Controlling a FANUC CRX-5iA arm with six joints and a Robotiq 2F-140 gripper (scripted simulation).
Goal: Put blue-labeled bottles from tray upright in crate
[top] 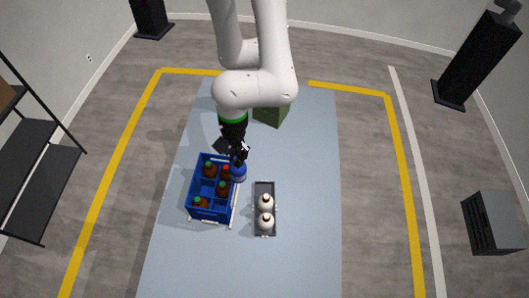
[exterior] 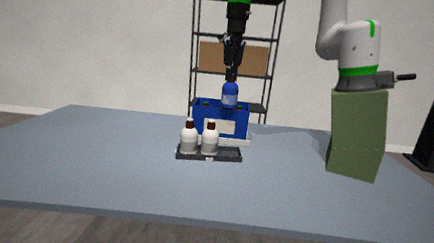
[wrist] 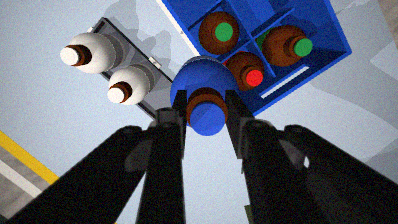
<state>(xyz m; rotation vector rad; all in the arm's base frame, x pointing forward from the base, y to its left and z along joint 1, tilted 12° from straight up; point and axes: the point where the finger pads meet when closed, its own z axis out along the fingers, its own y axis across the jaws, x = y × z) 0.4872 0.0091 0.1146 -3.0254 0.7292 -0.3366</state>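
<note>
My gripper [wrist: 205, 104] is shut on the neck of the blue-labeled bottle [wrist: 202, 90], which hangs upright in the air. In the top view the blue-labeled bottle [top: 238, 172] is over the right far edge of the blue crate [top: 212, 188]; in the exterior view the bottle [exterior: 229, 94] hangs just above the crate [exterior: 220, 118]. The crate holds several brown bottles, with green caps [wrist: 223, 31] and one red cap [wrist: 254, 77]. The dark tray [top: 264, 209] to the crate's right carries two white bottles [top: 265, 200] [top: 265, 221], also seen in the wrist view [wrist: 92, 50].
A green box [exterior: 357, 131] stands on the table at the arm's base. A black shelf rack [exterior: 232, 56] stands behind the table. A black pillar and a grey cabinet [top: 495, 223] stand on the floor to the right.
</note>
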